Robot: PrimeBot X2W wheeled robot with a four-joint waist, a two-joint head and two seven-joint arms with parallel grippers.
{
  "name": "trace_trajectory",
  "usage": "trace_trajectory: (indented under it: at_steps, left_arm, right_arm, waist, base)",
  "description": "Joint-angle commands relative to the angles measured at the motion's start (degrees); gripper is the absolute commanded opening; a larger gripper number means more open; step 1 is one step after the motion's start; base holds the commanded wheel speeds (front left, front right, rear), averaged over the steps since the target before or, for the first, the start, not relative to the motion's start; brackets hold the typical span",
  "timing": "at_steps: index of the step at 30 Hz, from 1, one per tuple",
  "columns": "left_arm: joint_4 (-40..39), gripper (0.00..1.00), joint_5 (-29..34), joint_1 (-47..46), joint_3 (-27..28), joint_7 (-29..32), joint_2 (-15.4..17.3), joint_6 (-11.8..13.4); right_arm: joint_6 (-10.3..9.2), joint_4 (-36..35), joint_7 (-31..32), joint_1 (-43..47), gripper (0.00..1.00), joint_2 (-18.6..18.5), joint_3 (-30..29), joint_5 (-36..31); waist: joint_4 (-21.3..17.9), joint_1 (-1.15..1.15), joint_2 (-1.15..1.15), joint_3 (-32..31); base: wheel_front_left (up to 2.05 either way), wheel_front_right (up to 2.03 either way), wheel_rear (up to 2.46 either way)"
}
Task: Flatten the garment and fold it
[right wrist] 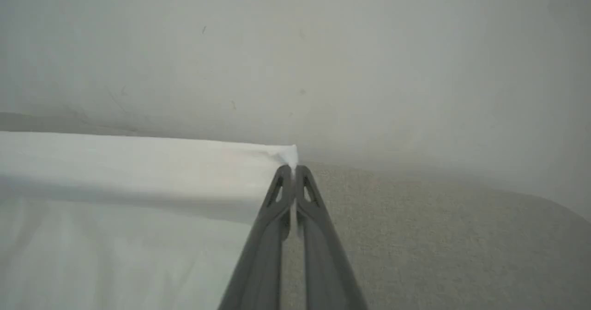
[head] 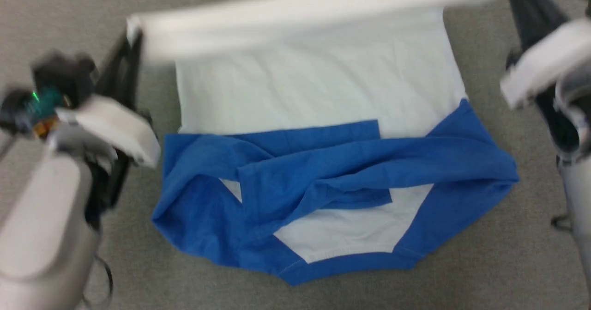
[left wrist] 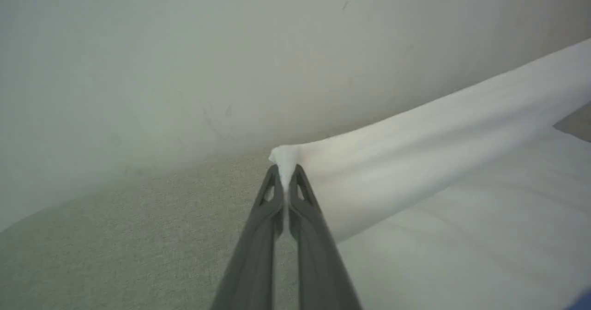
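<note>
Left wrist view first: the left pincer (left wrist: 286,167) has its two long dark fingers pressed together, with a small peak of white cloth nipped between the tips. That cloth is a corner of the garment (left wrist: 415,157), a soft white cotton T-shirt with royal-blue sleeves, shoulders and collar trim. In the right wrist view the right pincer (right wrist: 292,167) is closed the same way on the opposite white corner. The hem runs off from each corner as a taut, raised band.

From the head view, that band stretches blurred across the far side, from the left pincer's tips at the upper left to the right pincer's at the upper right. It hangs above the white body of the shirt. The rest of the shirt lies flat. Its blue sleeves are folded and crossed over the chest, and its blue-edged collar is nearest the robot.

Under it all is a grey, short-piled, carpet-like surface (head: 485,264); I cannot tell whether it is a bench or the floor. In both wrist views a plain pale wall (right wrist: 369,60) rises just beyond where the surface ends. The pale forearms (head: 41,217) frame the shirt on either side.
</note>
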Motion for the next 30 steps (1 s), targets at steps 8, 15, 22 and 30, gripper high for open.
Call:
trace_trajectory:
  at_steps: [8,15,22,30]
  left_arm:
    - [-8.36,0.00,-7.59,21.74,-0.67,3.51,-0.72,2.92]
    - [-10.43,0.00,-11.38,31.52,-3.65,6.63,-2.04,3.10]
    - [-8.27,0.00,-13.88,35.51,-5.11,6.70,-3.60,2.33]
    - [0.04,0.00,-13.32,33.84,-7.32,3.56,-6.18,-0.32]
  right_arm:
    - [-0.14,-11.32,7.19,22.22,0.00,2.24,-10.02,0.78]
    - [-0.14,-22.05,15.63,39.33,0.00,8.81,-18.57,-2.81]
    - [-0.14,-25.34,20.61,47.40,0.00,12.90,-21.60,-6.09]
    - [-0.14,-18.34,20.94,47.94,0.00,13.96,-19.95,-7.52]
  waist:
    - [4.18,0.02,0.00,-13.48]
    - [6.13,0.02,0.00,-16.10]
    - [5.98,0.02,0.00,-17.14]
    - [5.60,0.02,0.00,-17.08]
  base:
    - [0.00,0.00,0.00]
    - [0.00,0.00,0.00]
    - [0.00,0.00,0.00]
    - [0.00,0.00,0.00]
